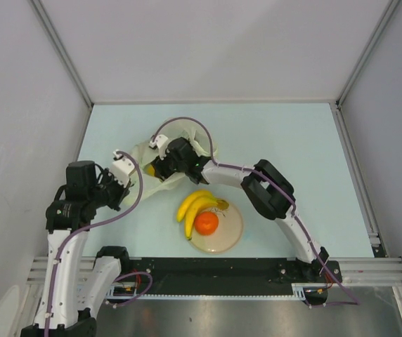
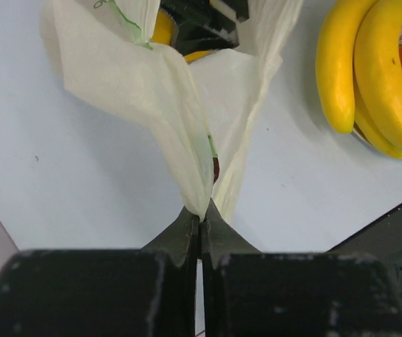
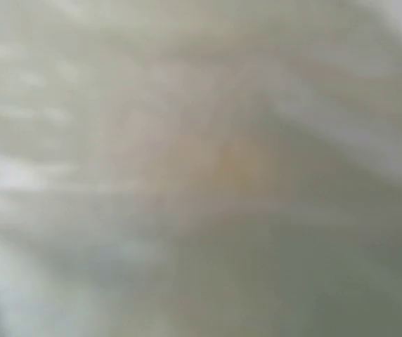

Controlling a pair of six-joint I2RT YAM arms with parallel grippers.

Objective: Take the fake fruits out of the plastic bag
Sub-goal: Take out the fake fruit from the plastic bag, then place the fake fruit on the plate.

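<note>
The plastic bag lies crumpled on the pale blue tabletop, left of centre and just behind the round beige plate. Its mouth is spread wide, and a yellow fruit shows inside it. The left end effector is closed tight on a gathered fold of the bag's near edge, with the thin cream film fanning up and out from its tips. The right end effector reaches into the bag's mouth from the right. Its own camera gives only a blurred cream wash, but it has closed partway, though I cannot tell whether it is holding anything. Two of the fake fruits are out of the bag. The banana bunch lies across the plate's left rim, and the orange sits on the plate, touching the bananas. Both arms bend inward from their bases at the near edge.
</note>
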